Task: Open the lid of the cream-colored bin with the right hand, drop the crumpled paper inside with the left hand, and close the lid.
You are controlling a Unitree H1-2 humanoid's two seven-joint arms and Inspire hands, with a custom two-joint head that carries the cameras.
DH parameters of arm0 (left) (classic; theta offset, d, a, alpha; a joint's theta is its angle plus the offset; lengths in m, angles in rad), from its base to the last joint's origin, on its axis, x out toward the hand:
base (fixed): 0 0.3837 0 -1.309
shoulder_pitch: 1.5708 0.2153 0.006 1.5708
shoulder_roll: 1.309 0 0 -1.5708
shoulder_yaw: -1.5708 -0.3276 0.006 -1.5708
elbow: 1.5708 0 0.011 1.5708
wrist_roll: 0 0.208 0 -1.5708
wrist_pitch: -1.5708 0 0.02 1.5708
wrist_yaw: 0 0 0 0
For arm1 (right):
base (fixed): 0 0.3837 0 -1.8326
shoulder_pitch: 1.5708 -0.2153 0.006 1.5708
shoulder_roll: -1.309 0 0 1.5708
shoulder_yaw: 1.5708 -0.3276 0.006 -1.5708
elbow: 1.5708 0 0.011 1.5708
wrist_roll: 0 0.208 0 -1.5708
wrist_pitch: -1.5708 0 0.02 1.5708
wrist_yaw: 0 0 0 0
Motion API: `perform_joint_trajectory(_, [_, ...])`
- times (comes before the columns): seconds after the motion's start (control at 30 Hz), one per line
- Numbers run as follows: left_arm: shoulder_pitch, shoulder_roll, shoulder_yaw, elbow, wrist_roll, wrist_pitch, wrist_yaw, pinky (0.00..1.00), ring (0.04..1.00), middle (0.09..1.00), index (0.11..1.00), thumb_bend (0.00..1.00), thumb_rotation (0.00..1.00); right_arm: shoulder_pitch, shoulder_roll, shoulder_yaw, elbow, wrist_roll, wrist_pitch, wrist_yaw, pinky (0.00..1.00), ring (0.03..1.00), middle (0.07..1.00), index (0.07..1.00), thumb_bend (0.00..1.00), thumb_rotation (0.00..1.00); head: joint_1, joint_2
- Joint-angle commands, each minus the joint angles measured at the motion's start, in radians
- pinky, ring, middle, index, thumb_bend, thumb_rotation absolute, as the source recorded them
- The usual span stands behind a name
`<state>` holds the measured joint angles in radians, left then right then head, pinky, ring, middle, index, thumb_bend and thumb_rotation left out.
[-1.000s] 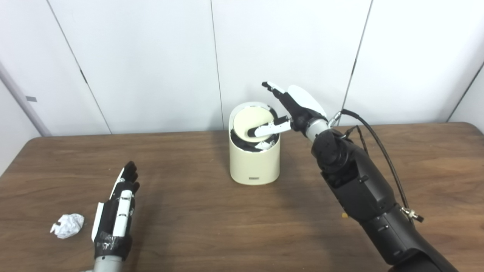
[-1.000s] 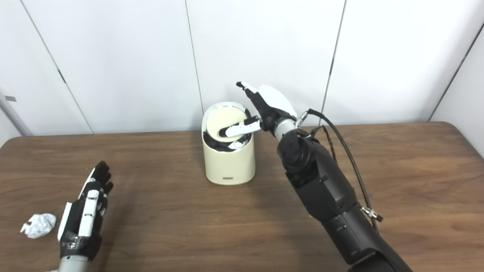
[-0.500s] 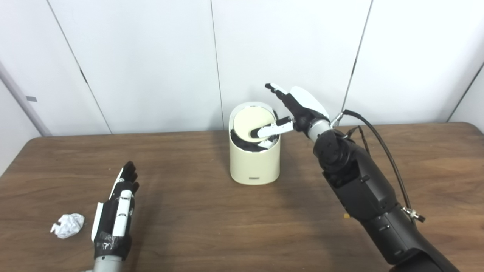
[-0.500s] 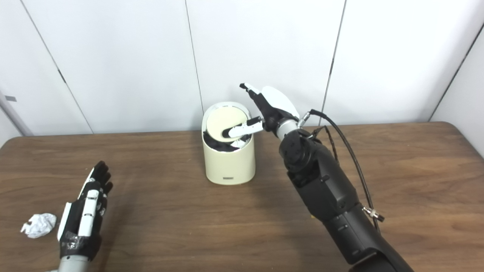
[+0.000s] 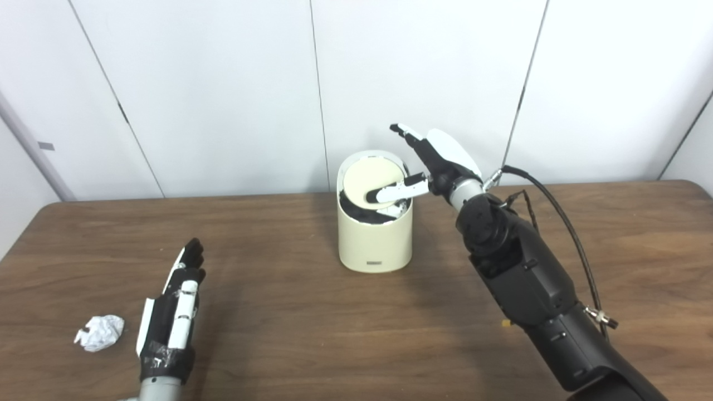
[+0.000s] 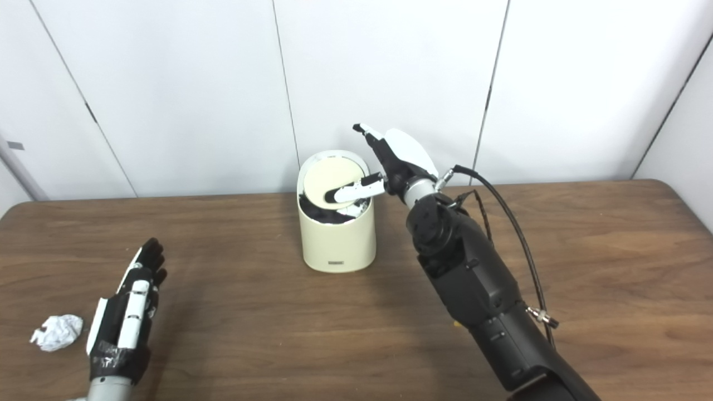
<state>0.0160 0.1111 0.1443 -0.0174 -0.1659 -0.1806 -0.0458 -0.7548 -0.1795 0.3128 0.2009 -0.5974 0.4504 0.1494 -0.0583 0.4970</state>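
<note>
Cream-colored bin (image 5: pixel 375 239): lid (image 5: pixel 372 181) tilted, right hand (image 5: pixel 433 161) open, thumb on it. Left hand (image 5: pixel 170 320) open beside crumpled paper (image 5: pixel 99 332).

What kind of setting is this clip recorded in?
Probably a lab or test room, not a home: a bare wooden table against plain white wall panels, holding only a cream-colored bin and a crumpled paper, with an exposed cable on the robot arm.
</note>
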Motion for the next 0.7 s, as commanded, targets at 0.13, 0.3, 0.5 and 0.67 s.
perform_joint_trajectory(0.13, [0.073, -0.049, -0.018, 0.073, 0.003, -0.035, 0.002, 1.0, 0.997, 0.976, 0.97, 0.35, 0.8, -0.032, 0.004, -0.003, -0.005, -0.003, -0.032, -0.025, 0.94, 0.946, 0.948, 0.939, 0.83, 0.38, 0.0, 0.006])
perform_joint_trajectory(0.3, [0.073, -0.05, -0.016, 0.069, -0.01, -0.035, -0.003, 1.0, 1.0, 0.982, 0.978, 0.35, 0.8, -0.031, -0.007, 0.009, -0.005, -0.019, -0.039, -0.025, 0.94, 0.947, 0.946, 0.936, 0.84, 0.35, 0.001, 0.008])
perform_joint_trajectory(0.5, [0.075, -0.053, -0.013, 0.063, -0.018, -0.028, -0.002, 1.0, 1.0, 0.982, 0.973, 0.36, 0.8, -0.027, -0.024, 0.02, -0.004, -0.03, -0.043, -0.016, 0.94, 0.945, 0.946, 0.94, 0.89, 0.29, 0.001, 0.011])
perform_joint_trajectory(0.67, [0.078, -0.055, -0.01, 0.058, -0.021, -0.025, 0.0, 1.0, 1.0, 0.983, 0.975, 0.33, 0.81, -0.024, -0.037, 0.034, -0.011, -0.039, -0.029, 0.003, 0.91, 0.945, 0.949, 0.948, 0.93, 0.22, 0.002, 0.012])
